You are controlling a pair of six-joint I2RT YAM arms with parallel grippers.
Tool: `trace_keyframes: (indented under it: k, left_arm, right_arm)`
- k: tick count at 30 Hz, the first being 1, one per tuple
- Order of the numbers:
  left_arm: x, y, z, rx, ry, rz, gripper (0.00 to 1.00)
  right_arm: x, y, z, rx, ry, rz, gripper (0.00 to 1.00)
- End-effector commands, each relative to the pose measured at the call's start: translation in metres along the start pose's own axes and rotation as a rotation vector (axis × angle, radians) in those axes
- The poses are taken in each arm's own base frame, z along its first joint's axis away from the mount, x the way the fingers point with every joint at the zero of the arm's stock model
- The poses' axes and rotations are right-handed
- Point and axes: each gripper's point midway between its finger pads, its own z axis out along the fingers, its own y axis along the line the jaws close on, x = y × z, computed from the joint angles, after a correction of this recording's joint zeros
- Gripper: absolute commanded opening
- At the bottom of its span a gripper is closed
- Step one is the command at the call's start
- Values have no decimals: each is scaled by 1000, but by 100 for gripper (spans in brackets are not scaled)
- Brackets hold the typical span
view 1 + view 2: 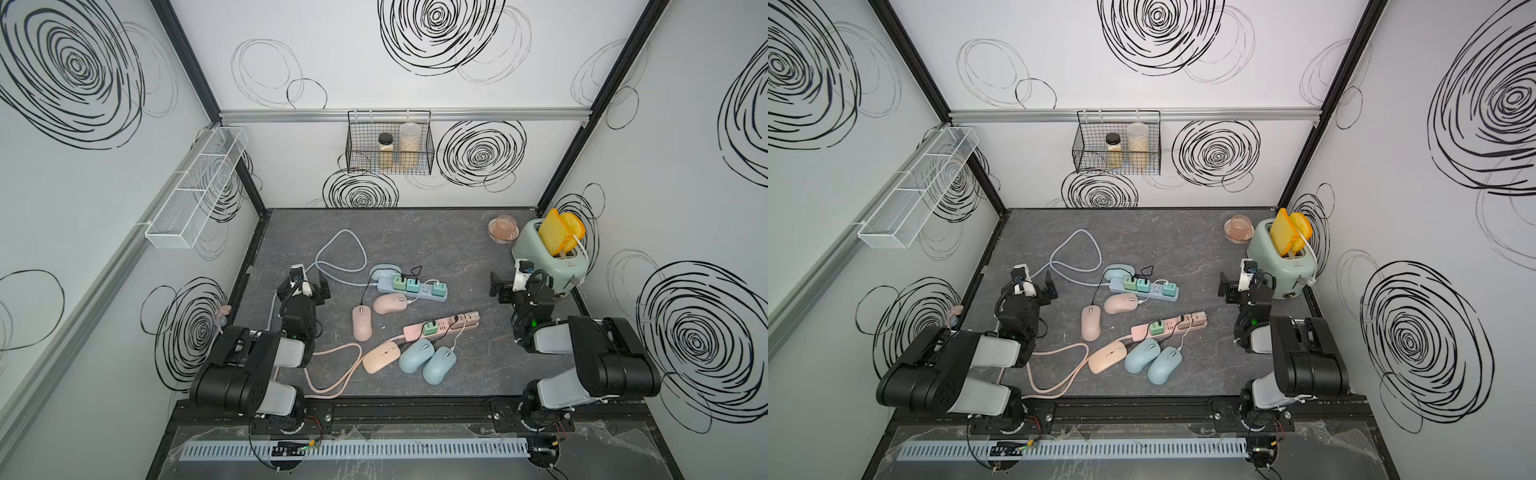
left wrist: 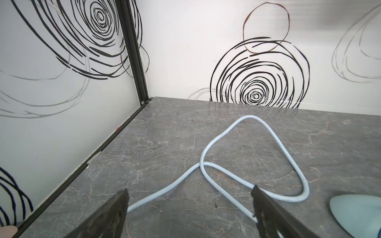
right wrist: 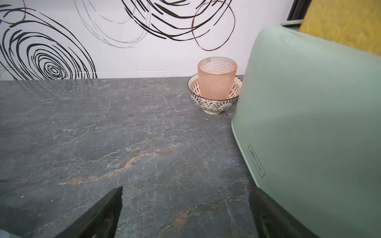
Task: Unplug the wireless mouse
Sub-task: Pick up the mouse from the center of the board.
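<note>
L gripper spread, empty, left of blue pwr strip; R gripper spread, empty, right of it; pink mouse just beside it.

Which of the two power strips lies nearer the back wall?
The blue power strip; the pink power strip lies closer to the robot's base.

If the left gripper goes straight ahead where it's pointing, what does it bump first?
Probably the pale blue cable, looped on the table ahead of the open left gripper. If it rides above that, the back wall is next; its height is hard to judge.
</note>
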Motion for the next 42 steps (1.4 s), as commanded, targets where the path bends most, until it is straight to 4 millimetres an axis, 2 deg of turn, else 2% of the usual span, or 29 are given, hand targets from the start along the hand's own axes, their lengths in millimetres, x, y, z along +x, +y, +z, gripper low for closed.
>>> trace_keyframes:
  k: [1, 29, 32, 34, 36, 39, 42]
  left_arm:
    - [-24, -2, 3, -1, -85, -23, 97]
    - [-23, 1, 3, 3, -84, -36, 97]
    - [-23, 1, 2, 5, -89, -38, 97]
    - [-27, -2, -1, 13, -100, -26, 97]
    - [-33, -14, -2, 44, -100, 15, 97]
    - [-44, -8, 16, -77, 7, 33, 97]
    - [-70, -4, 17, -107, -26, -24, 97]
  right_arm:
    - [-15, 1, 1, -8, -54, -16, 98]
    - [-14, 0, 2, -10, -50, -9, 98]
    - [-27, -21, -3, 121, -73, 33, 98]
    - [-35, -26, -2, 162, -28, 59, 98]
    - [-47, -22, -4, 185, -32, 42, 98]
    - [-56, -13, -5, 200, -20, 70, 98]
    - [-66, -6, -5, 246, 1, 65, 98]
